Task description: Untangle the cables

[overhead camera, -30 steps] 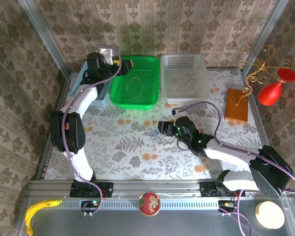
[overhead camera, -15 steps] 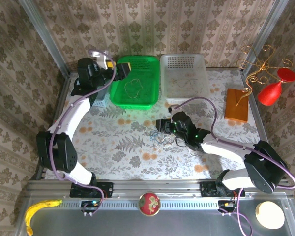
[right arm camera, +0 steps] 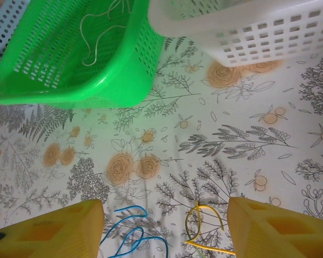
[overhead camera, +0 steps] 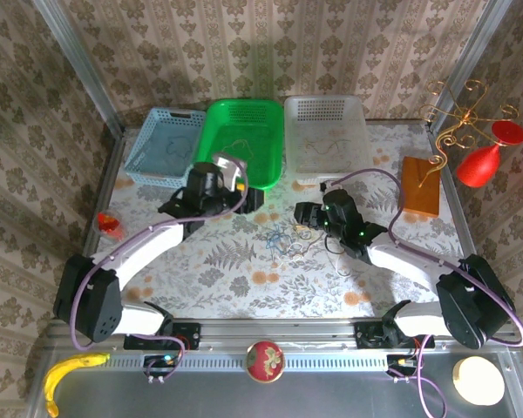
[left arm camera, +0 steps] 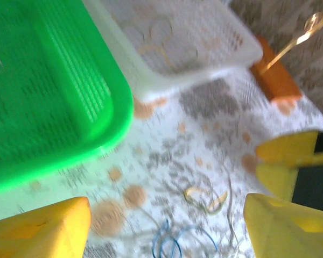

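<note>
The cables (overhead camera: 288,237) are lying in a small tangle near the middle of the table (overhead camera: 200,266). Its long axis is running left to right, with the blue loops (right arm camera: 133,232) toward the left edge and the yellow loop (right arm camera: 204,223) toward the right. The left gripper (overhead camera: 251,198) and right gripper (overhead camera: 302,214) are flanking it, both with jaws standing wide apart and gripping nothing. The right wrist view is showing a pale cord (right arm camera: 97,32) in the green basket (right arm camera: 118,80). The left wrist view is showing a tan cord (left arm camera: 161,45) in the white basket (left arm camera: 199,75).
</note>
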